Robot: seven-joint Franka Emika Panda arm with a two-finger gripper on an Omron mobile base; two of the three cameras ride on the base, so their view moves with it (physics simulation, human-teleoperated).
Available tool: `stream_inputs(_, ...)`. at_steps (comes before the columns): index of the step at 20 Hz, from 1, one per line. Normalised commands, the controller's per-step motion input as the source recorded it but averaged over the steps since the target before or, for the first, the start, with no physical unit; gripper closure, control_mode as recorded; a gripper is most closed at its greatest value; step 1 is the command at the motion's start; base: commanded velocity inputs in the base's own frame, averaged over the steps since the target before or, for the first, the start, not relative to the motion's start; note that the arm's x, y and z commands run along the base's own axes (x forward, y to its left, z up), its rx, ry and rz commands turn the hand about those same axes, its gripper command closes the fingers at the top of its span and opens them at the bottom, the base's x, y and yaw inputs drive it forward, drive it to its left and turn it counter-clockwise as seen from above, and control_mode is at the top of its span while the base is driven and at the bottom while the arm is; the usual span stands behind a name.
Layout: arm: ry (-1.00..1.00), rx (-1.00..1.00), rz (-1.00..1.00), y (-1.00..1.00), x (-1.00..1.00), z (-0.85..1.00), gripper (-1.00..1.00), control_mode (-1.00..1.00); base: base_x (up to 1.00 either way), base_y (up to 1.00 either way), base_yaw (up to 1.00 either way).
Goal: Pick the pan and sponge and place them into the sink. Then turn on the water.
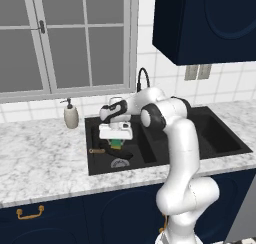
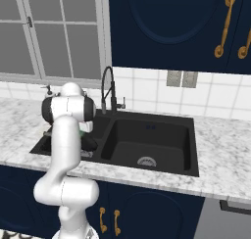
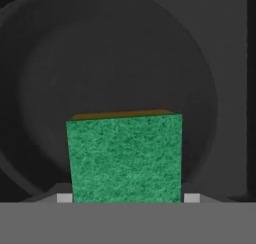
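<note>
My gripper (image 1: 116,139) hangs low over the left basin of the black sink (image 1: 220,134), shut on the sponge (image 1: 116,144). In the hand view the sponge (image 3: 125,155) shows its green face with a yellow edge on top, clamped between the two fingertips (image 3: 64,198) of the gripper (image 3: 128,198). Right below it lies the round black pan (image 3: 125,58), inside the left basin. Its wooden handle (image 1: 97,150) points to the left. The black arched faucet (image 1: 143,79) stands behind the sink, and no water is running.
A beige soap dispenser (image 1: 71,115) stands on the marble counter left of the sink. The right basin (image 2: 147,142) shows only its silver drain (image 2: 146,161). The faucet (image 2: 108,88) rises close behind my arm, and dark wall cabinets hang overhead.
</note>
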Motion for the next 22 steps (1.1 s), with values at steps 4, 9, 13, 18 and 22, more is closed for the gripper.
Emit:
stream_inputs(4,0.0,0.0,0.0,0.01,0.0,-0.37,1.0,-1.0,0.0,0.0,0.0)
stream_inputs(9,0.0,0.0,0.0,0.05,0.0,-0.35,-1.0,-1.0,0.0,0.0,0.0)
stream_inputs(13,-0.01,0.0,0.0,0.0,0.0,0.01,-1.0,-1.0,0.0,0.0,0.0)
stream_inputs(18,-0.02,0.0,0.0,0.0,0.0,0.32,-1.0,-1.0,0.0,0.0,0.0)
stream_inputs(22,-0.01,0.0,0.0,0.0,0.0,0.61,-1.0,-1.0,0.0,0.0,0.0)
